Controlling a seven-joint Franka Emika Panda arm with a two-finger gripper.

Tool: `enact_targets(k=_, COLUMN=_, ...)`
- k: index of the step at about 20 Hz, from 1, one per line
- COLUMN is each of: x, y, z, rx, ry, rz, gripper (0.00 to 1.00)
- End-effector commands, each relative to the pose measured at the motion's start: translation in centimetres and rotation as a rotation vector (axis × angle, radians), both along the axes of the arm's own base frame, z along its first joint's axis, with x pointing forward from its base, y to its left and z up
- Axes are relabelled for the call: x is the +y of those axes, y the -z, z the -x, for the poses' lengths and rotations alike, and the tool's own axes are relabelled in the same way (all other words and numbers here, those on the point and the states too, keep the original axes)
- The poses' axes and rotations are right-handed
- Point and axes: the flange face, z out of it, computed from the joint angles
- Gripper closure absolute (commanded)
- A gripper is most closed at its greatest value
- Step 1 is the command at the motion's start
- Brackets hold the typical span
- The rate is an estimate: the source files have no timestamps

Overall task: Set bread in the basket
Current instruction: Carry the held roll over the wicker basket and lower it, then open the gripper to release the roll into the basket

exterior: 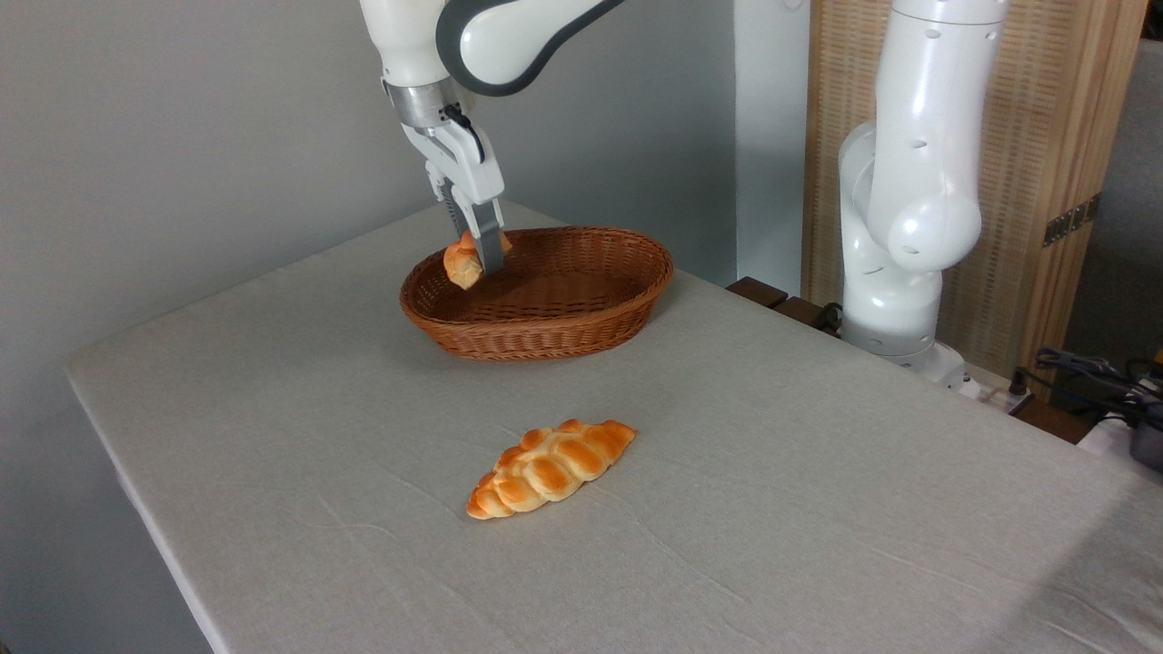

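The pincer points straight down over the left end of the basket, its fingers opening around the bread. The bread is a small round bun with a golden-orange crust and a paler underside; it is between the fingers at about the height of the basket's rim, just inside the left end, and whether it touches the wicker cannot be told. One grey finger crosses in front of the bun and hides part of it.

The basket is oval, brown and woven, with low sides, and it stands toward the far edge of the worktop, close to the far corner. Its inside shows only bare weave apart from the bun.

A braided loaf with pointed ends lies on the cloth-covered worktop well apart from the basket, nearer the front edge and roughly midway between the left and right edges. It lies slantwise, one tip toward the front left and the other toward the far right.

The white arm rises from its base beyond the right edge of the worktop.
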Motion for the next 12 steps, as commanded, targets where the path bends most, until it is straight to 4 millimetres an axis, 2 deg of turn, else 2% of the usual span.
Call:
enact_targets(k=1, x=0.0, y=0.5, z=-0.4, rx=-0.019, ry=0.005, rz=0.026, gripper=0.0)
enact_targets(k=4, x=0.0, y=0.3, z=-0.5, rx=-0.027, ry=0.004, rz=0.032, gripper=0.0)
enact_targets(k=6, x=0.3, y=-0.5, z=-1.0, rx=-0.042, ry=-0.006, rz=0.043, gripper=0.0)
enact_targets(k=8, x=0.8, y=-2.7, z=-1.9, rx=-0.078, ry=-0.017, rz=0.071, gripper=0.0)
enact_targets(k=12, x=4.1, y=-7.7, z=-5.9, rx=-0.202, ry=-0.056, rz=0.049, gripper=0.0)
